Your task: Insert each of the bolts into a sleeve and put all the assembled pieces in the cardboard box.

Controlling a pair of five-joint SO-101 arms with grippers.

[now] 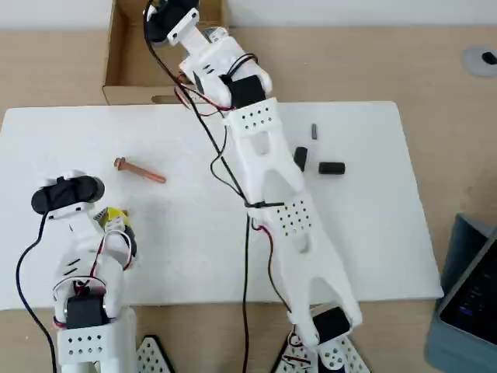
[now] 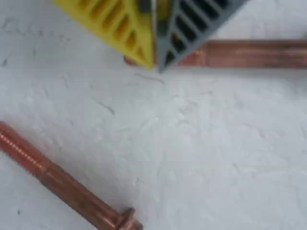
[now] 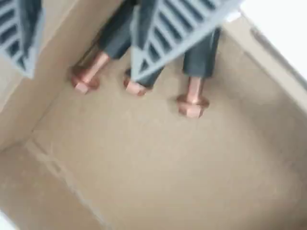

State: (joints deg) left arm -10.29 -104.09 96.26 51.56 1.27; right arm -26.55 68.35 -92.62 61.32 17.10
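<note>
My left gripper has its yellow and grey fingers shut, the tips pressed together just over a copper bolt lying on the white mat. A second bolt lies beside it, seen on the mat in the high view as the bolt. My right gripper hangs open inside the cardboard box, above three bolt-and-sleeve pieces lying side by side on the box floor. Loose black sleeves rest on the mat to the right of the right arm.
The right arm stretches diagonally across the mat's middle from the near edge to the box at the back. A smaller dark piece lies near the sleeves. A grey device stands off the mat at the right edge.
</note>
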